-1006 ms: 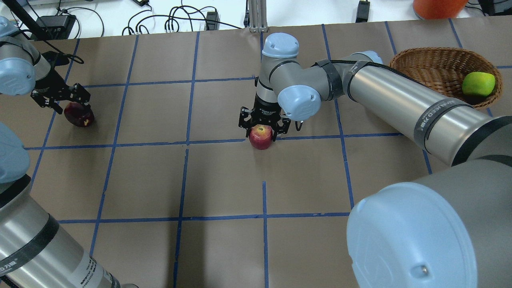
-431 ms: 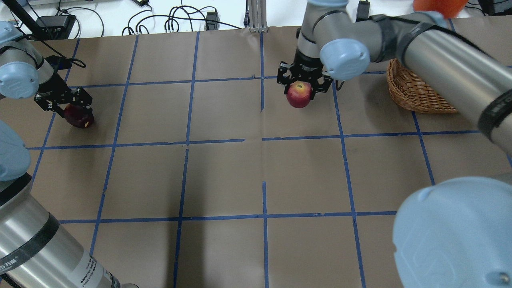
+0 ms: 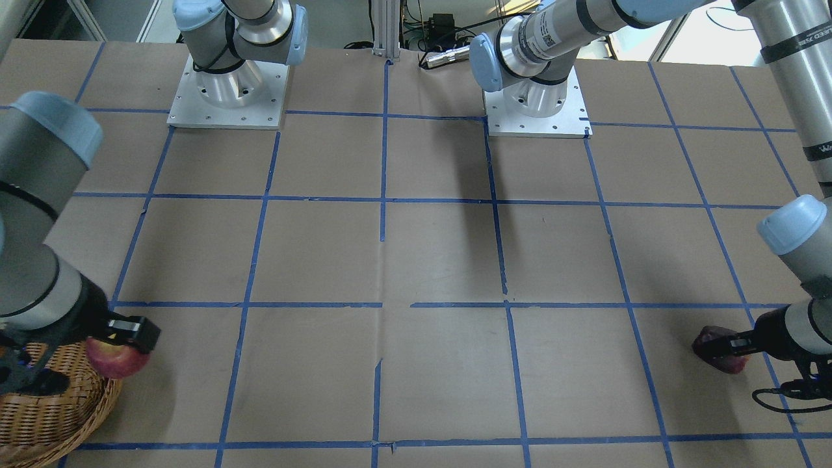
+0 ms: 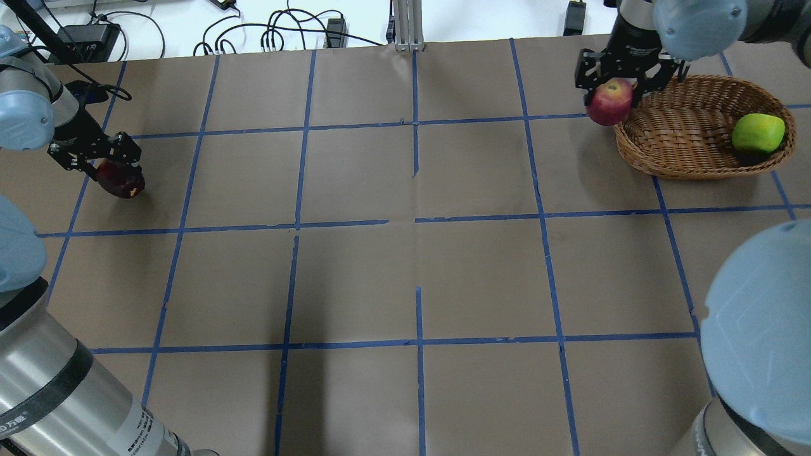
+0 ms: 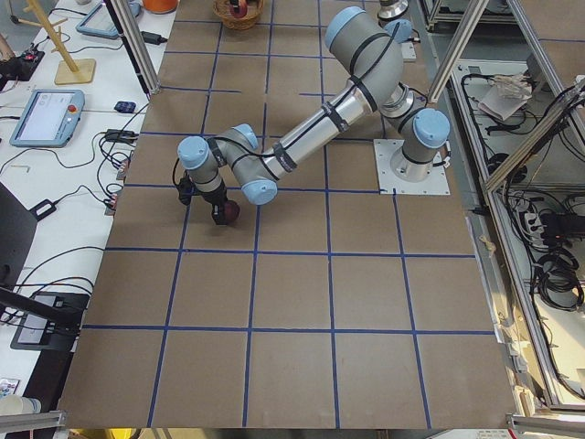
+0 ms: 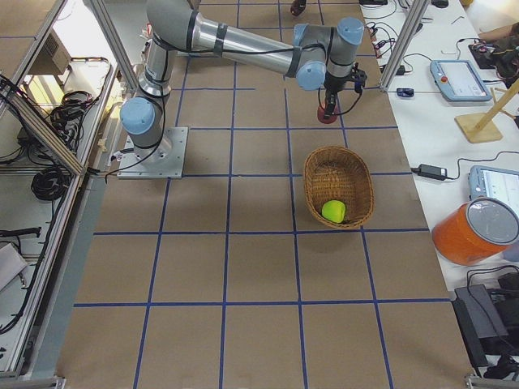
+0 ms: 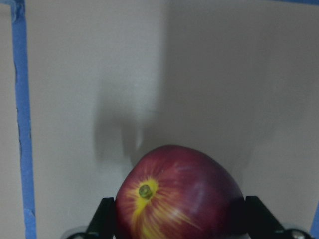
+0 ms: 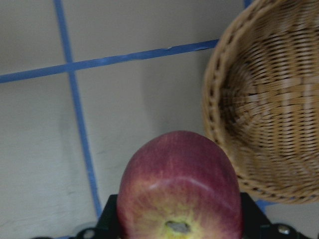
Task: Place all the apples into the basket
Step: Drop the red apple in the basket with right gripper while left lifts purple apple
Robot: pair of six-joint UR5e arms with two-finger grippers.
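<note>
While the yellow-green apple (image 4: 758,133) lies inside the basket (image 4: 681,161), against the wall at its right end in the overhead view, the other two apples are outside it; the red apple (image 4: 609,101) hangs in the air just beside the basket's opposite end, and the right wrist view shows brown paper beneath it with the braided rim close at one side; the right gripper (image 4: 612,90) clamps it from above, a black finger on each flank, its pale yellowish top turned up toward the wrist camera. The maroon apple (image 4: 120,180) is at the table's (image 4: 355,278) far left, well apart from the basket. The left gripper (image 4: 116,170) has its fingers pressed against either side of it, and the left wrist view shows the yellow-streaked stem end between them; whether this apple touches the paper cannot be told. Blue tape lines (image 4: 298,177) divide the brown paper into squares; cables (image 4: 279,31) lie along the white strip beyond the far edge.
</note>
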